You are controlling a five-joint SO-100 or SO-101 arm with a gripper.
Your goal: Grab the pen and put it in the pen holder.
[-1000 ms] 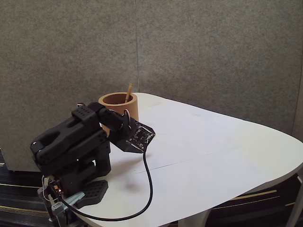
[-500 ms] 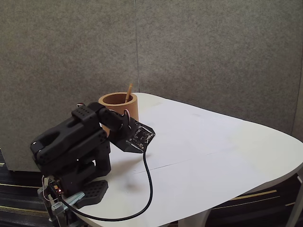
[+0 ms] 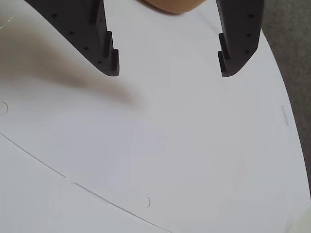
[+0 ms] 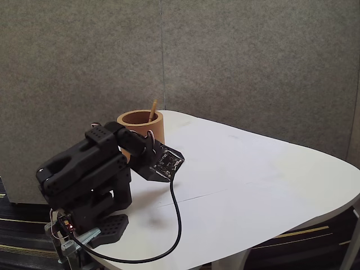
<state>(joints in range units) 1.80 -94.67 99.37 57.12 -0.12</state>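
From my remote seat I'm seeing an orange-brown pen holder (image 4: 140, 125) with a darker inside, and a tan wood-coloured pen (image 4: 153, 109) poking up out of it. The arm (image 4: 84, 171) is looking matte black, same as its cable (image 4: 169, 236) and the gripper (image 3: 167, 73) fingers. The table (image 4: 253, 185) is showing plain white against a speckled grey wall (image 4: 253, 62).

White rounded counter (image 4: 253, 185), partly cut off in the fixed view, on a pale leg at the near edge. Standing on it at the far left corner: orange-brown pen holder (image 4: 140, 126). Clamped at the near left edge: black arm base (image 4: 93, 222). Trailing across the top from the base: black cable (image 4: 177, 216). Faint thin seam line (image 3: 73, 183) across the surface in the wrist view.
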